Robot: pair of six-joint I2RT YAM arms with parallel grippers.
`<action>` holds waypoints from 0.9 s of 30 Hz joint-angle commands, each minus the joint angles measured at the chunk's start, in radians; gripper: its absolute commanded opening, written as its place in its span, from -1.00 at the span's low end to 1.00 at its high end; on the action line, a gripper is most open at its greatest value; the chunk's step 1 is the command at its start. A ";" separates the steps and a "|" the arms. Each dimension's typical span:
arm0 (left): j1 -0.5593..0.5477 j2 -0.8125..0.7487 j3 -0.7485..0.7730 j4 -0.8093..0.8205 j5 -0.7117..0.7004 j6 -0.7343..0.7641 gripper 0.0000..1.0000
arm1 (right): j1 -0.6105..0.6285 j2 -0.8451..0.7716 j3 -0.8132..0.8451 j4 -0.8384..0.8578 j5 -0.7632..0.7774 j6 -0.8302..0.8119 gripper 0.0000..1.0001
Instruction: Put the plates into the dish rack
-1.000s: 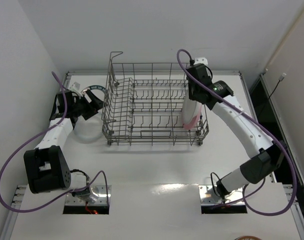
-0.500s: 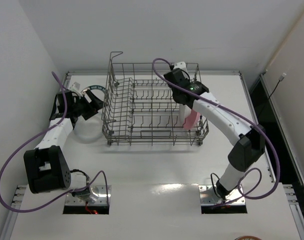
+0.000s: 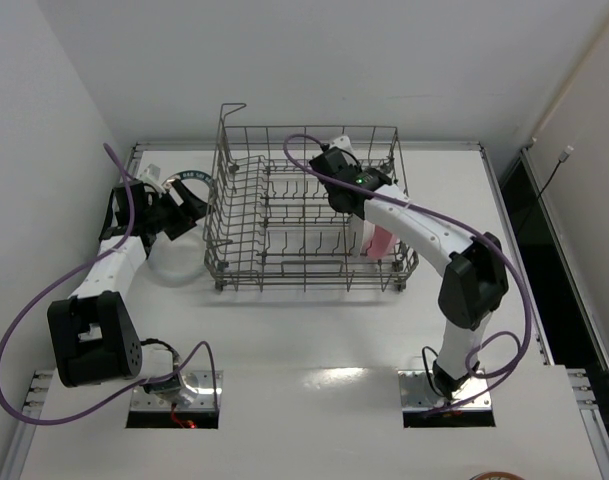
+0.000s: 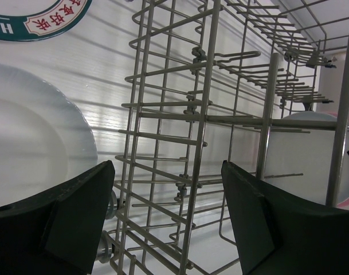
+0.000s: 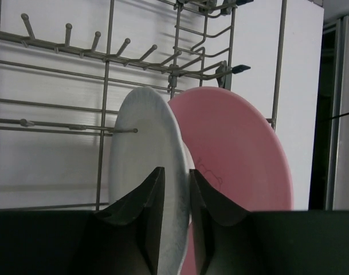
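Note:
The dish rack (image 3: 284, 262) stands mid-table. Two plates stand on edge at its right end: a whitish plate (image 5: 142, 143) and, behind it, a pink plate (image 5: 237, 154). My right gripper (image 5: 176, 172) reaches into the rack (image 5: 105, 74) from above, its jaws narrowly set on either side of the whitish plate's rim. Left of the rack, a plate with a dark lettered rim (image 3: 184, 178) and a whitish plate (image 3: 174, 265) lie on the table. My left gripper (image 4: 167, 172) is open and empty, facing the rack's left wall (image 4: 191, 103).
White walls close in the table at the left and back. The rack's tall wire sides and upright tines surround my right gripper (image 3: 354, 212). A dark gap runs along the table's right edge (image 3: 514, 190).
My right arm has swung left over the rack, its wrist now nearer the rack's middle. The whitish plate stays standing beside the pink one. The left arm has not moved.

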 commanded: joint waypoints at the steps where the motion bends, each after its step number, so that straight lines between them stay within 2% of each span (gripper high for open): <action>1: -0.010 -0.002 0.020 0.015 0.053 -0.001 0.47 | 0.004 -0.009 0.032 0.001 0.042 0.013 -0.54; 5: -0.010 -0.002 0.020 0.015 0.053 -0.001 0.47 | -0.005 -0.009 0.021 -0.028 -0.010 0.035 -0.44; 9: -0.010 -0.002 0.032 -0.010 0.021 0.018 0.47 | 0.004 -0.027 0.110 -0.126 0.021 0.075 -0.32; 10: -0.010 -0.002 0.032 -0.022 0.001 0.018 0.47 | 0.013 -0.042 0.121 -0.146 0.021 0.092 -0.23; 12: -0.010 -0.002 0.044 -0.037 -0.026 0.042 0.47 | 0.013 -0.113 0.121 -0.157 -0.013 0.092 -0.19; 13: -0.010 -0.016 0.063 -0.075 -0.081 0.065 0.47 | 0.013 -0.174 0.121 -0.157 -0.047 0.080 -0.09; 15: -0.010 -0.033 0.083 -0.112 -0.157 0.081 0.47 | 0.013 -0.237 0.075 -0.136 -0.090 0.080 -0.06; 17: -0.010 -0.059 0.093 -0.123 -0.218 0.090 0.47 | 0.013 -0.294 0.020 -0.114 -0.146 0.069 0.06; 21: -0.019 -0.038 0.113 -0.177 -0.284 0.102 0.47 | 0.004 -0.382 -0.048 -0.114 -0.186 0.069 0.06; 25: -0.030 -0.050 0.141 -0.272 -0.424 0.136 0.47 | 0.015 -0.466 -0.181 -0.062 -0.197 0.069 0.06; 27: -0.063 -0.083 0.141 -0.320 -0.555 0.136 0.47 | 0.002 -0.512 -0.277 -0.027 -0.197 0.069 0.06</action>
